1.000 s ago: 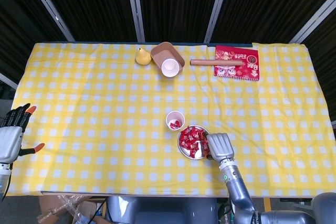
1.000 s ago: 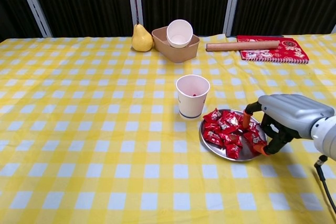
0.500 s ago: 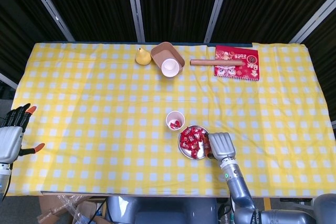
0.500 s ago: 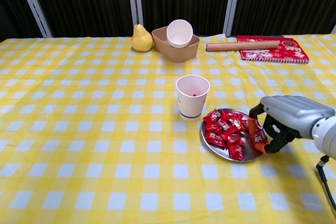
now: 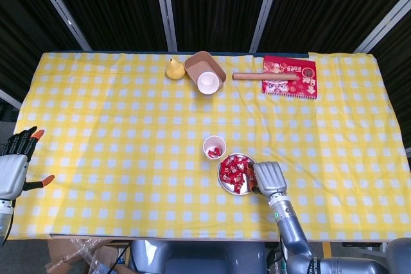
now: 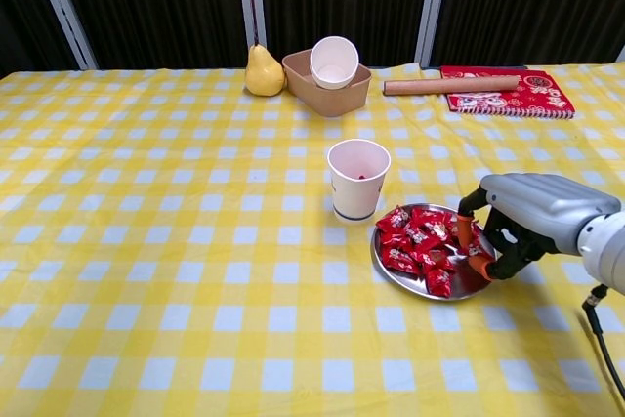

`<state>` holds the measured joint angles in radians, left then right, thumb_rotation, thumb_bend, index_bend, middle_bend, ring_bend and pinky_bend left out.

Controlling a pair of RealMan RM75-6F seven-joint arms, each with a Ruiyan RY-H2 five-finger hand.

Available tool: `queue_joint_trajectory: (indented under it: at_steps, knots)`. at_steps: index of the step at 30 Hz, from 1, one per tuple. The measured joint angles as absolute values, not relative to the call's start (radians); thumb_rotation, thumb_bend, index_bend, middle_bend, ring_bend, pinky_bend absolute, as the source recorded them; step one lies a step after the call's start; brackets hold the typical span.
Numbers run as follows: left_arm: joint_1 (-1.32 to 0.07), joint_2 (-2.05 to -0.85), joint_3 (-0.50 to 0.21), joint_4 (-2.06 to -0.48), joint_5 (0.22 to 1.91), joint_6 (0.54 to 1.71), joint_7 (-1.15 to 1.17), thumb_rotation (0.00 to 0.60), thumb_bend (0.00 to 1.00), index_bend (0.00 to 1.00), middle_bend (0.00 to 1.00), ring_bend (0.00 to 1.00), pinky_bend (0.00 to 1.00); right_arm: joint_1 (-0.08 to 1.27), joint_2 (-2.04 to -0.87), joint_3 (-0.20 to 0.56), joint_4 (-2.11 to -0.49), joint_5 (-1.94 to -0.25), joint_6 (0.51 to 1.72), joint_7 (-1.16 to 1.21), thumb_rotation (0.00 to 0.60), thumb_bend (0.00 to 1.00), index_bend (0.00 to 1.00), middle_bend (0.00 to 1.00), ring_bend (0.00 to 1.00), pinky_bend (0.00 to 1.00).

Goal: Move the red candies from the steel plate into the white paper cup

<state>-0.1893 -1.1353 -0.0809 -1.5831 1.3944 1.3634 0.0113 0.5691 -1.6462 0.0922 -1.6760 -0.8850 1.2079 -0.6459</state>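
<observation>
The steel plate [image 6: 395,275] holds a heap of red candies [image 6: 418,244] just right of the white paper cup [image 6: 358,179], which stands upright with a red candy inside [image 5: 214,152]. My right hand [image 6: 532,214] reaches over the plate's right rim. Its orange-tipped thumb and a finger pinch a red candy [image 6: 475,255] that still lies among the others. In the head view the right hand [image 5: 270,177] sits right of the plate [image 5: 223,183]. My left hand [image 5: 14,168] hangs beyond the table's left edge, fingers apart, holding nothing.
At the back stand a yellow pear [image 6: 263,72], a brown paper box [image 6: 303,81] with a second white cup [image 6: 334,61] in it, a wooden rolling pin [image 6: 451,85] and a red notebook [image 6: 522,96]. A yellow checked cloth [image 6: 156,241] covers the table.
The right hand's thumb and finger have closed together over the candies at the plate's right edge. The plate has not moved. The left hand has not moved.
</observation>
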Motion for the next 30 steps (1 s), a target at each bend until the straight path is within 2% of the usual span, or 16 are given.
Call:
queue_joint_trajectory:
  at_steps: [10, 18, 23, 30]
  knots:
    - [-0.190, -1.136, -0.079, -1.580, 1.401, 1.365, 0.011, 0.600, 0.00, 0.00, 0.00, 0.00, 0.00, 0.578, -1.598, 0.129, -1.802, -0.951, 1.234, -0.641, 0.600, 0.50, 0.54, 0.85, 0.92, 0.95]
    - [-0.191, -1.135, -0.080, -1.577, 1.399, 1.360, 0.006, 0.600, 0.00, 0.00, 0.00, 0.00, 0.00, 0.648, -1.575, 0.238, -1.892, -0.937, 1.241, -0.698, 0.600, 0.50, 0.54, 0.85, 0.92, 0.95]
    - [-0.193, -1.132, -0.079, -1.578, 1.396, 1.352, -0.002, 0.600, 0.00, 0.00, 0.00, 0.00, 0.00, 0.705, -1.592, 0.288, -1.903, -0.885, 1.228, -0.732, 0.600, 0.50, 0.54, 0.85, 0.92, 0.95]
    - [-0.195, -1.124, -0.079, -1.581, 1.389, 1.340, -0.019, 0.600, 0.00, 0.00, 0.00, 0.00, 0.00, 0.774, -1.654, 0.313, -1.841, -0.830, 1.206, -0.760, 0.600, 0.50, 0.54, 0.85, 0.92, 0.95]
